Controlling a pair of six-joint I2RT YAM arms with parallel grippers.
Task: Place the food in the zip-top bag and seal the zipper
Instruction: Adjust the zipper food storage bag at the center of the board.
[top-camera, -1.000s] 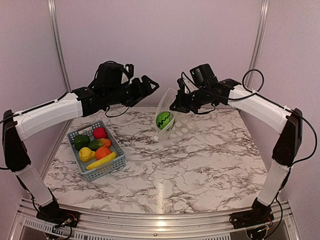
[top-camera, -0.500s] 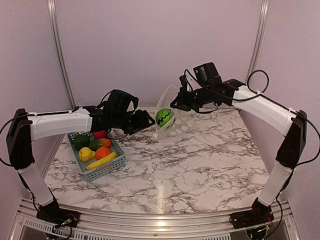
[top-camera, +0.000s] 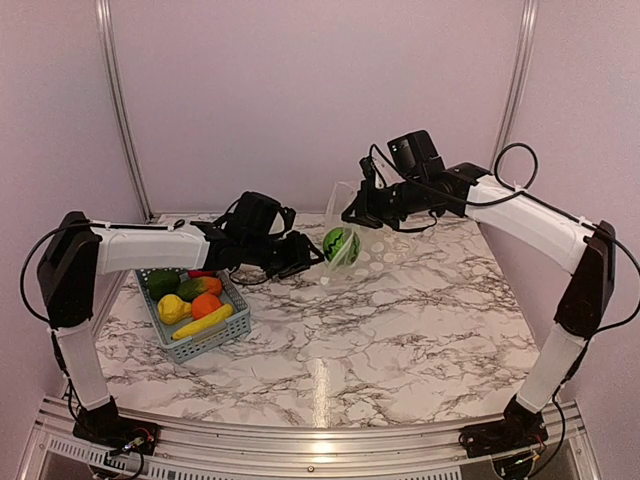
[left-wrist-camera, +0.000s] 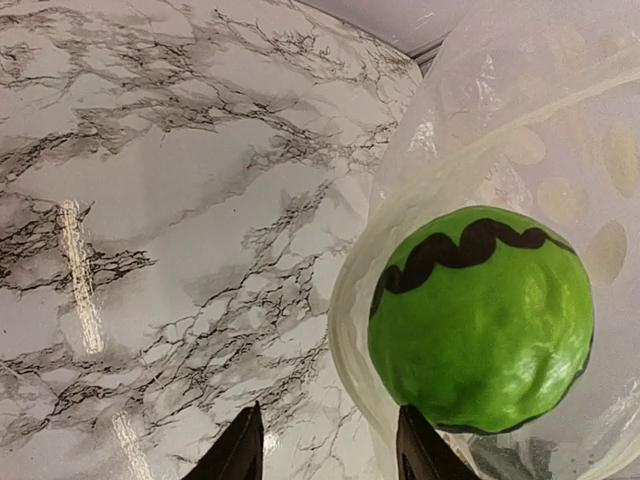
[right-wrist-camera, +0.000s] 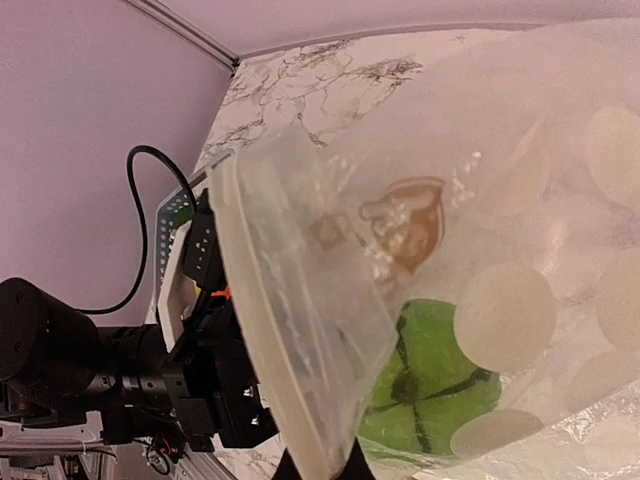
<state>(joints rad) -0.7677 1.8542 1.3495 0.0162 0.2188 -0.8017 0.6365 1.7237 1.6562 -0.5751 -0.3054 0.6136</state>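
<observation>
- Looking down from the top view, a grey-blue basket (top-camera: 186, 345) sits at the near left of the marble table (top-camera: 420, 330), packed with food (top-camera: 206, 305): green, red, orange and yellow pieces.
- At the far centre, the zip-top bag (top-camera: 368, 252) hangs from the right gripper (top-camera: 350, 212), which is clamped on its upper rim. A green watermelon toy (top-camera: 341, 244) lies inside.
- The left gripper (top-camera: 312, 257) is just left of the bag. The near and right parts of the table are open marble.
- The left wrist view alone shows that gripper's fingers apart, with marble between them. The bag's left edge runs down close by the right-hand fingertip. The watermelon toy sits low in the bag, with white dots on the film behind it.
- The right wrist view alone shows the zipper (right-wrist-camera: 245, 290), a pale strip along the open mouth, pinched between closed fingertips at the bottom edge. The left arm is dark beyond it.
</observation>
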